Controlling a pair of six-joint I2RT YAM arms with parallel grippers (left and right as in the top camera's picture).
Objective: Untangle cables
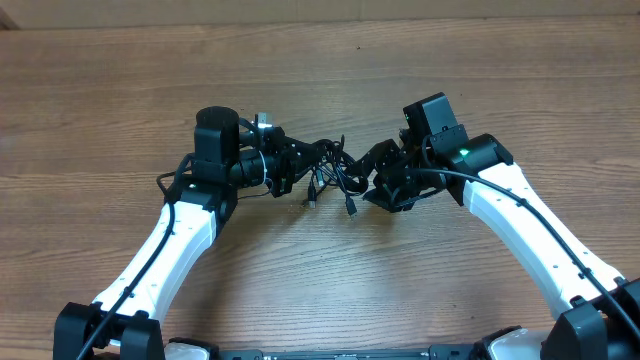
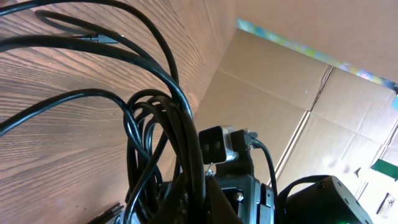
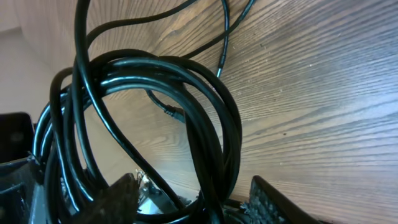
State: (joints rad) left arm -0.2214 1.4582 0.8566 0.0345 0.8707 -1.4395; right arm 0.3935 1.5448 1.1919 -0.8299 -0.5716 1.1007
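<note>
I am angling my left arm [image 1: 170,240] and right arm [image 1: 520,215] inward toward the cables [image 1: 330,170], pinching my left gripper [image 1: 283,160] tight on their left side and straddling their right side with my right gripper [image 1: 383,183], fingers [image 3: 121,196] standing apart.

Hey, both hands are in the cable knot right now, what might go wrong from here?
The cables loop as a thick bundle inside the open right hand; closing there may grab several strands and tighten the knot. The left hand is shut on the same tangle, so pulling apart could swing the loose plug ends above the table.
</note>
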